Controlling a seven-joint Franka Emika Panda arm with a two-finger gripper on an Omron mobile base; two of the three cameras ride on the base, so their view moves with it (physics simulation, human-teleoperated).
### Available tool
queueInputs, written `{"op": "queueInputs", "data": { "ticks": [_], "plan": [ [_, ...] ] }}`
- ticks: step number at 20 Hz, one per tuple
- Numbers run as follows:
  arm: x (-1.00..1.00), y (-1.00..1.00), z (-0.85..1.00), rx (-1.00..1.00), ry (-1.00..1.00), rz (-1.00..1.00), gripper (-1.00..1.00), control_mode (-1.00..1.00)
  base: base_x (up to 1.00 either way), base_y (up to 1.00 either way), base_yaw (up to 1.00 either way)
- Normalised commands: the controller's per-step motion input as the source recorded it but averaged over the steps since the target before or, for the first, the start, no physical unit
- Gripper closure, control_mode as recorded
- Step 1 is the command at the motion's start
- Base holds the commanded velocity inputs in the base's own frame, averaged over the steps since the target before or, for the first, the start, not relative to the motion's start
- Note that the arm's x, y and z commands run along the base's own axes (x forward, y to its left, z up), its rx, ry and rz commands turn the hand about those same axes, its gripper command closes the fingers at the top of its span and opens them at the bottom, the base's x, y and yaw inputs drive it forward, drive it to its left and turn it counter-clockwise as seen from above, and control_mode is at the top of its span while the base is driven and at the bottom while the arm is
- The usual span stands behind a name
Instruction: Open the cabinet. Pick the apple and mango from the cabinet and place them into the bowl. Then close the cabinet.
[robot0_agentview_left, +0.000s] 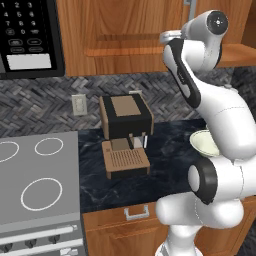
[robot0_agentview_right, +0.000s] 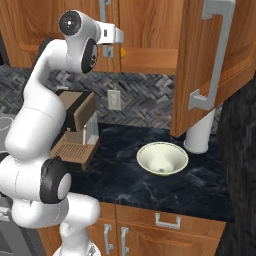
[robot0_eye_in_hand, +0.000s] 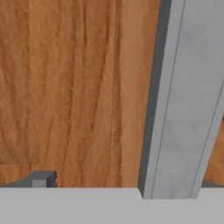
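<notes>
Kitchen counter (robot0_agentview_left: 170, 150), dark marble, herringbone backsplash. Left base view: arm reaches up to cabinet (robot0_agentview_left: 125, 30); gripper hidden behind wrist; bowl (robot0_agentview_left: 204, 142) well below hand, partly behind arm; coffee machine (robot0_agentview_left: 125, 135) below, to its left.

Right base view: gripper (robot0_agentview_right: 109, 49) at closed left door's handle, jaws wide, nothing held. Right door (robot0_agentview_right: 215, 65) swung open. Mango (robot0_agentview_right: 123, 52) just beside gripper, on shelf edge. Bowl (robot0_agentview_right: 162, 158) well below, empty.

Hand view: wood door panel (robot0_eye_in_hand: 74, 87) close ahead, grey bar handle (robot0_eye_in_hand: 183, 100) beside one fingertip (robot0_eye_in_hand: 41, 179).
</notes>
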Motion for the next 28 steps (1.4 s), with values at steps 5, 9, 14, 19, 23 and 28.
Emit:
{"op": "queueInputs", "data": {
  "ticks": [5,9,14,19,23,28],
  "plan": [
    [0.42,-0.11,0.0,0.03,0.0,0.0,-1.0,-1.0,0.0,0.0,0.0],
    [0.35,0.0,0.0,0.0,0.01,0.0,-1.0,-1.0,0.0,0.0,0.0],
    [0.35,0.0,0.0,0.0,0.03,0.0,1.0,-1.0,0.0,0.0,0.0],
    [0.1,0.0,0.0,0.0,0.02,0.0,1.0,-1.0,0.0,0.0,0.0],
    [0.0,0.0,0.0,0.0,0.0,0.0,1.0,-1.0,0.0,0.0,0.0],
    [0.0,0.0,0.0,0.0,0.01,0.0,1.0,-1.0,0.0,0.0,0.0]
  ]
}}
